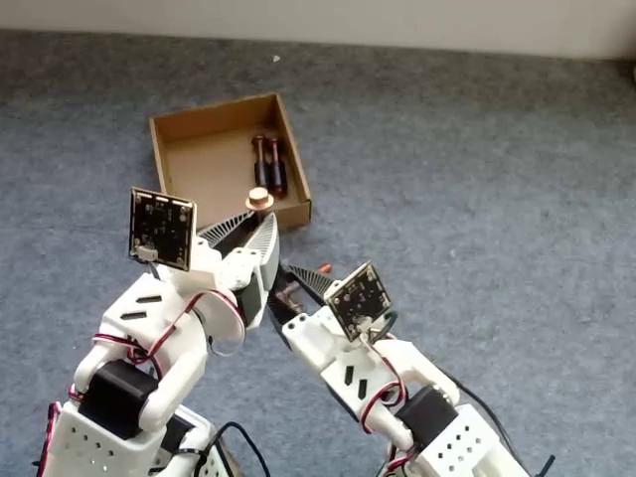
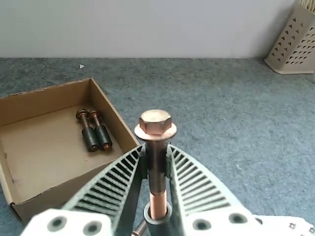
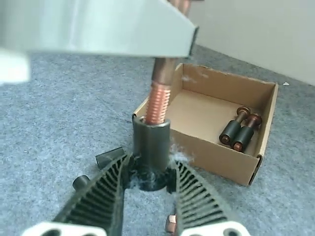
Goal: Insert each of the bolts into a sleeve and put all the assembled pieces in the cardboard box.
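My left gripper (image 2: 156,148) is shut on the shaft of a copper bolt (image 2: 155,127) that stands upright with its hex head up. The bolt's threaded end (image 3: 158,103) sits in the mouth of a dark sleeve (image 3: 151,140), and my right gripper (image 3: 150,168) is shut on that sleeve from below. In the high view the two grippers (image 1: 260,217) (image 1: 288,290) meet just in front of the cardboard box (image 1: 179,149). Two assembled pieces (image 1: 268,165) lie side by side in the box (image 2: 29,147) (image 3: 266,113).
Two loose dark sleeves (image 3: 109,157) (image 3: 81,183) and another copper bolt (image 3: 170,224) lie on the grey carpet near my right gripper. A cream slotted container (image 2: 295,42) stands by the wall, far off. Open carpet lies to the right of the box.
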Controlling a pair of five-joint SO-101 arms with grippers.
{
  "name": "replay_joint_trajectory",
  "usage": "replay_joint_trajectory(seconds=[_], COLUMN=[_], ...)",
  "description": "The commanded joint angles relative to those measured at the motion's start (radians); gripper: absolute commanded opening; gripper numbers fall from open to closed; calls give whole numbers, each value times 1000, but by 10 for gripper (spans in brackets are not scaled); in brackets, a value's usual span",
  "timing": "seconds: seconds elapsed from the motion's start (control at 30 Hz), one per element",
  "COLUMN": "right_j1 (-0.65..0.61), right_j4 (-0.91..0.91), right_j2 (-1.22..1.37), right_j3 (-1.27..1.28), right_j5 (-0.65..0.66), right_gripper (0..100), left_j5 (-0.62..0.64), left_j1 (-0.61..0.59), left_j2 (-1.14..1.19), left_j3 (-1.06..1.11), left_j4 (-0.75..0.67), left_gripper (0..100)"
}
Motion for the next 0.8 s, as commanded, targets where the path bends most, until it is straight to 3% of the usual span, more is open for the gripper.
replay_joint_trajectory(seconds=[0.0, 0.1, 0.27, 0.43, 0.6, 0.77], right_j1=[42, 58, 76, 76, 134, 194], right_j4=[-31, -31, -33, -31, -2, 166], right_j2=[-27, -27, -27, -27, -19, 47], right_j3=[-27, -28, -28, -22, -21, -50], right_j5=[6, 5, 5, 3, -92, -107], right_gripper=[5, 5, 5, 5, 5, 5], left_j5=[8, 8, 12, 9, 6, 6], left_j1=[12, 12, 4, -10, -203, -473], left_j2=[-8, -8, -8, -8, -77, -332], left_j3=[-2, -1, -1, -8, -19, 28], left_j4=[34, 68, 199, 265, 275, 275], left_gripper=[8, 53, 235, 255, 255, 255])
